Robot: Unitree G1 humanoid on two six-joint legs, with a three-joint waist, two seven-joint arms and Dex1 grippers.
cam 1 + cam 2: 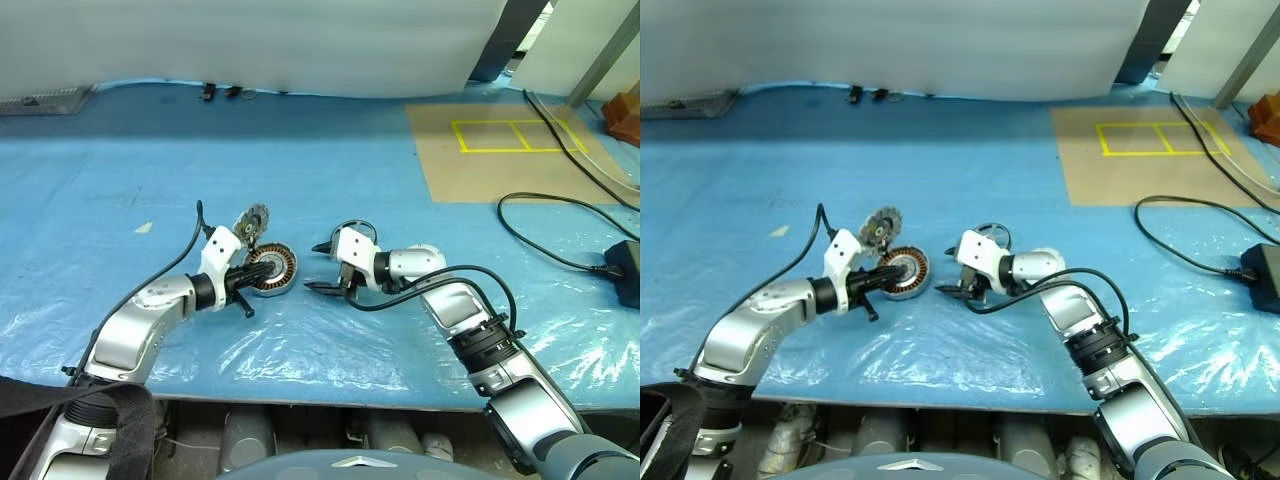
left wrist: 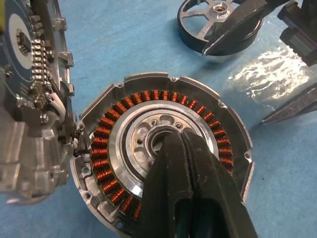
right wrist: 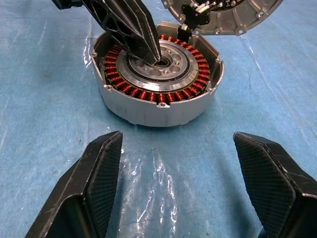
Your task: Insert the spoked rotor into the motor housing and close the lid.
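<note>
The motor housing, a silver puck ringed with copper windings, lies on the blue sheet with its lid hinged open and standing upright behind it. My left gripper is shut, and its tips rest in the housing's central hub. The spoked rotor, a dark ring with silvery spokes and hub, lies flat on the sheet just past the right gripper's far finger. My right gripper faces the housing from the right, open and holding nothing, a short way from its wall.
A brown board with yellow tape squares lies at the back right. Next to it, a black cable runs to a black box at the right edge. The table's front edge is close below both arms.
</note>
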